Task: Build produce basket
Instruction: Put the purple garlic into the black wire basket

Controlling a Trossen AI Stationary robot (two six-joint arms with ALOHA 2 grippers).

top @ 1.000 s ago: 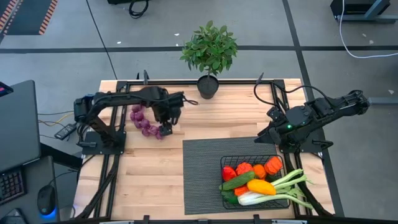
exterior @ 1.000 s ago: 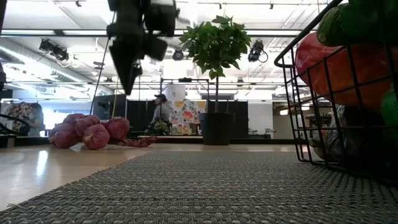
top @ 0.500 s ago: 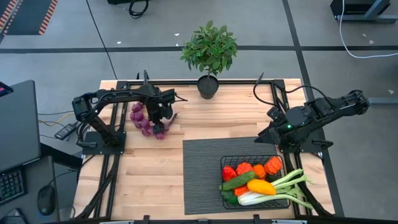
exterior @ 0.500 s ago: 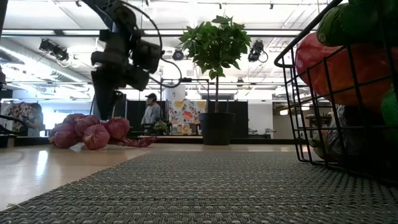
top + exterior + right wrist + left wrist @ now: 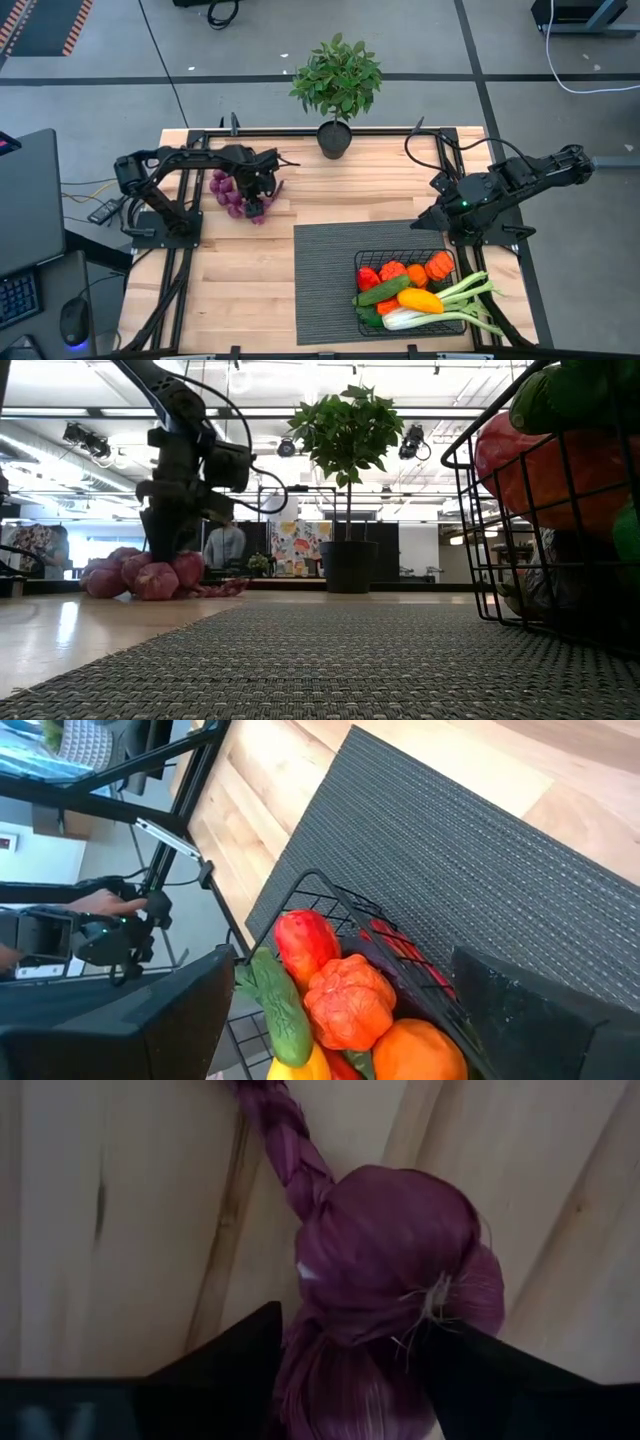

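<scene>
Left claw (image 5: 256, 193) now dropped right onto the purple bunch (image 5: 236, 196) near the surface's far left corner; hovering up beside it a second ago, since lowered and narrowed a bit. Wrist view: fingers either side of one purple bulb (image 5: 400, 1250), not clearly squeezing yet, so can't call it clamped. Looks like the pickup is about to happen, lift not started. Basket (image 5: 372, 258) sits on the dark mat (image 5: 320, 270) at the near right corner, already loaded with produce (image 5: 415, 290). Right claw (image 5: 425, 222) parked above the mat's far edge, jaws spread wide, holding nothing, same as before
</scene>
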